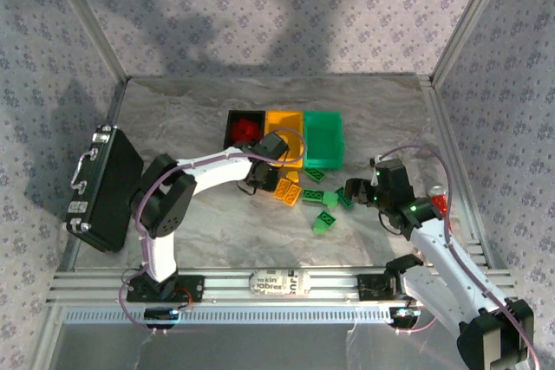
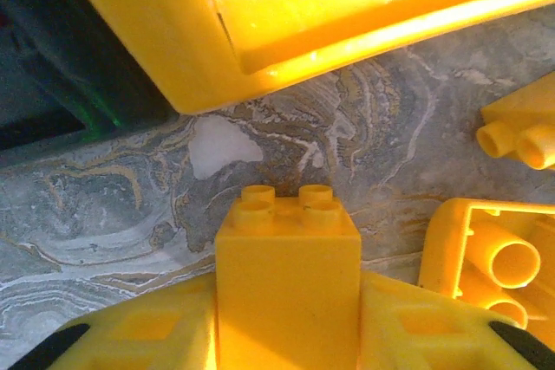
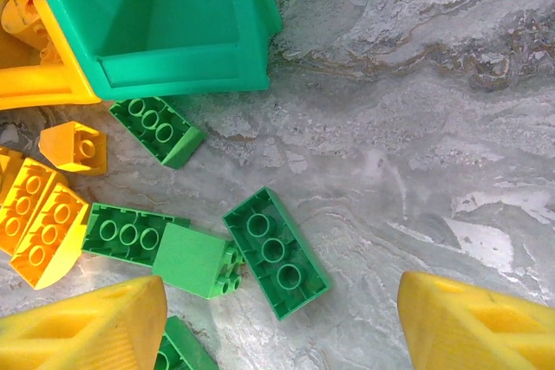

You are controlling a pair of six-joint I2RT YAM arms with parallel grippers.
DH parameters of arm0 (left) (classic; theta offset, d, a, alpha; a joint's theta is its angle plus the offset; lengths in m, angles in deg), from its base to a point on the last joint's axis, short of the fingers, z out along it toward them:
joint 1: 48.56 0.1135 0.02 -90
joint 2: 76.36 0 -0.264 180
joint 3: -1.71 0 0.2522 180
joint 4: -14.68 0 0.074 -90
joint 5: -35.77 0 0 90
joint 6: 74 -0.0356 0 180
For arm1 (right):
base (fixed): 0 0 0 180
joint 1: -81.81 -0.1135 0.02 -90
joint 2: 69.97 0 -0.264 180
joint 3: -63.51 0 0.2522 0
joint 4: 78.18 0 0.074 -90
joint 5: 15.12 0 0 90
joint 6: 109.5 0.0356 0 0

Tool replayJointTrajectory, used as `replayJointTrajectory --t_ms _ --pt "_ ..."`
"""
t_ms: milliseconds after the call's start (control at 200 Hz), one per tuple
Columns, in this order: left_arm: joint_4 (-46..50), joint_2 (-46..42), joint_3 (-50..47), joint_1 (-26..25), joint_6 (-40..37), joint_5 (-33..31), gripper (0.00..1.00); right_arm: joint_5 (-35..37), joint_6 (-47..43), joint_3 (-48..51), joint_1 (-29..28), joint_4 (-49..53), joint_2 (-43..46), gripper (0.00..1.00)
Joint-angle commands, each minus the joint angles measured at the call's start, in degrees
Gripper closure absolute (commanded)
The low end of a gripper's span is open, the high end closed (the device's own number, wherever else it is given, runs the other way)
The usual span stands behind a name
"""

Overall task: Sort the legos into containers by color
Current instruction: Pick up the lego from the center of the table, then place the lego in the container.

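Left hand pinches a yellow brick between its fingers, studs pointing at the yellow bin close ahead. Right hand is spread wide over loose green bricks lying just beside the green bin. With the black bin, the bins stand touching in a row midway across the worktop, nearer its far edge. Red bricks lie in the black bin. More yellow bricks lie on the worktop on the yellow bin's near side.
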Motion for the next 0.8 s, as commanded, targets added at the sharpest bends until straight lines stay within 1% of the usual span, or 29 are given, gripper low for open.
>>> replayJointTrajectory --t_ms 0,135,280,375,495,605,640,660,685,695,700,705,725,745,795 --pt "2.8 -3.1 2.1 -1.5 -0.1 -2.5 0.61 -0.6 0.8 0.5 0.3 -0.1 0.0 0.27" --pt "3.3 -6.8 3.2 -1.7 -0.7 -3.3 0.62 -0.7 0.9 0.6 0.4 -0.4 -0.3 0.27" --pt "3.3 -7.6 6.9 -1.2 -2.9 -4.2 0.62 -0.7 0.8 0.6 0.3 -0.6 -0.6 0.27" --pt "4.3 -5.5 11.3 -0.2 -4.7 -3.9 0.62 -0.8 0.8 0.7 0.3 -0.6 -0.6 0.27" --pt "5.9 -0.8 18.7 1.7 -6.8 -2.9 0.63 -1.0 1.0 0.7 0.3 -0.5 -0.4 0.27" --pt "5.9 3.9 26.0 3.2 -9.2 0.1 0.63 -0.8 1.0 0.7 0.3 -0.4 -0.4 0.27" --pt "5.6 5.0 27.8 3.5 -10.2 1.0 0.59 -0.8 0.9 0.7 0.3 -0.4 -0.4 0.27" --pt "6.0 5.8 28.9 3.5 -10.5 0.8 0.54 -1.0 0.9 0.6 0.3 -0.2 -0.4 0.27" --pt "6.4 6.6 30.4 3.5 -10.6 0.3 0.42 -0.9 0.8 0.4 0.3 -0.1 -0.3 0.27" --pt "7.2 7.0 31.1 3.6 -10.6 0.0 0.34 -0.8 0.8 0.5 0.3 -0.1 -0.3 0.27" --pt "7.7 7.1 31.4 3.5 -10.6 -0.1 0.32 -0.9 0.8 0.4 0.4 0.0 -0.3 0.27" --pt "8.1 7.2 31.7 3.6 -10.6 -0.3 0.28 -0.8 0.8 0.4 0.4 0.0 -0.3 0.27" --pt "9.4 7.7 32.9 3.6 -10.4 -0.8 0.2 -0.8 0.8 0.3 0.3 0.1 -0.3 0.27" --pt "10.2 8.0 33.7 3.5 -10.2 -1.3 0.17 -0.7 0.7 0.3 0.4 0.3 -0.2 0.27" --pt "10.6 7.3 33.6 3.3 -9.6 -2.3 0.15 -0.7 0.7 0.3 0.4 0.3 0.0 0.27"
